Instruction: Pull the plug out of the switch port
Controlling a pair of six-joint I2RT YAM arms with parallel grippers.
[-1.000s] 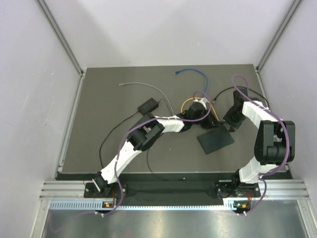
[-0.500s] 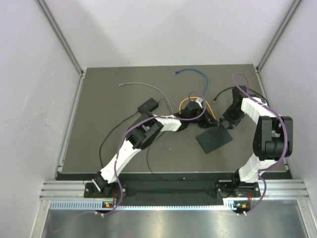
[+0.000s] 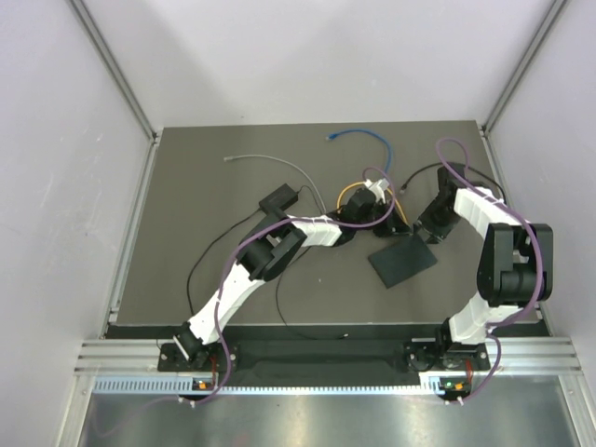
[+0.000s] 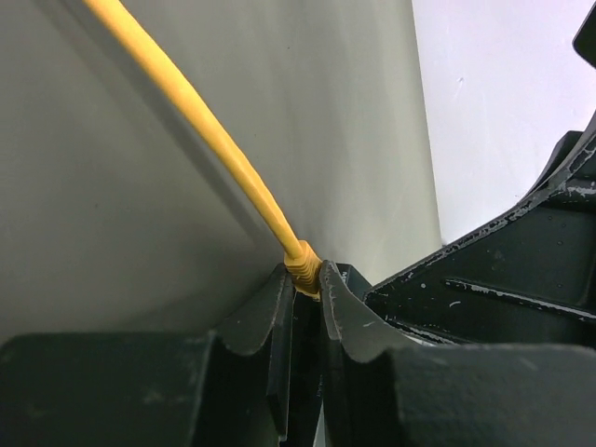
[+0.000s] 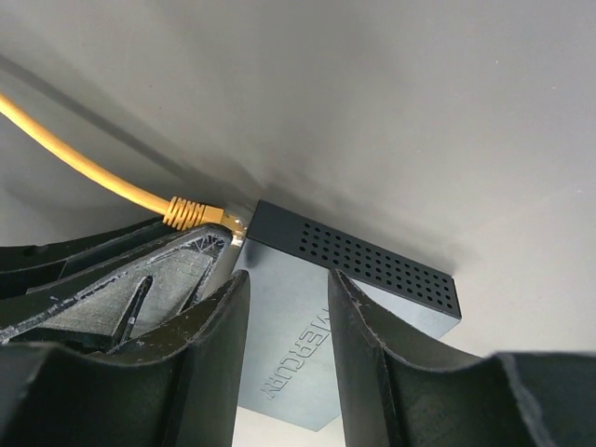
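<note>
Right wrist view: pale lettering is printed on the top face of the flat black switch box (image 5: 298, 358), running sideways between the fingers; the letters "ERCUR" can be read, while the ends of the word are partly hidden. A grid of small vent holes is seen along the box's side face. The right end effector (image 5: 289, 277) is held over this box with its jaws apart and the box top showing in the gap; whether the fingers (image 5: 372, 354) press on the box cannot be told. At the box's far corner the yellow plug (image 5: 196, 213) is met, its clear tip touching the box edge, so the switch port itself is hidden behind it and it cannot be told whether the plug is seated. In the left wrist view the left end effector (image 4: 304, 270) is seen clamped together on the ribbed boot of the plug, and the yellow cable (image 4: 200, 126) is led away up and to the left over the grey tabletop (image 4: 112, 261). From the top external camera the box is found right of centre on the tabletop, between the two end effectors, with the yellow cable looped just behind it. A smaller black block (image 3: 277, 198) with a thin cord is placed well to the left, and a blue cable (image 3: 365, 136) and a grey cable (image 3: 265, 160) are laid near the far edge.
</note>
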